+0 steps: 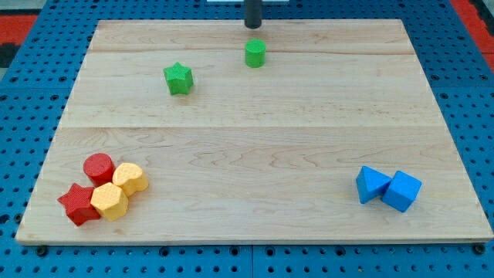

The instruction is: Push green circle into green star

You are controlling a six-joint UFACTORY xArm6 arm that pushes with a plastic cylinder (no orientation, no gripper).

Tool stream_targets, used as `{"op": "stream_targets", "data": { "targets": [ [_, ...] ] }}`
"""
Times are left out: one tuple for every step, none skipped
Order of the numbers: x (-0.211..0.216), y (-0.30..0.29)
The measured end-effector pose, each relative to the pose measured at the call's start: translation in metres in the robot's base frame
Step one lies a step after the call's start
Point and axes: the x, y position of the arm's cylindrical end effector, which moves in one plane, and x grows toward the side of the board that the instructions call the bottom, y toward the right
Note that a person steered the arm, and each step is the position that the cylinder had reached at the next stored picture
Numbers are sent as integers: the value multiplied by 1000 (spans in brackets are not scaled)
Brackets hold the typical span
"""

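My tip (253, 27), the lower end of a straight dark rod, stands at the view's top edge of the pale wooden tabletop (255, 154). There are no jaws on this arm, so nothing is clenched or grasped. Just below the tip, apart from it, sits the small green circle block (255, 53). The small green star block (178, 79) lies to the view's left of the circle and slightly lower, well apart from it. At the view's bottom left, a red circle block (98, 167), a red star block (77, 204) and two yellow rounded blocks (130, 178) (109, 201) huddle touching one another. At the bottom right, two blue angular blocks (373, 184) (402, 191) sit touching.
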Motion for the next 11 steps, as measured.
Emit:
{"op": "stream_targets", "data": {
  "targets": [
    [15, 15],
    [90, 25],
    [91, 24],
    [96, 17],
    [120, -17],
    [145, -54],
    [164, -81],
    [176, -98],
    [189, -66],
    [163, -24],
    [104, -31]
  ]
}}
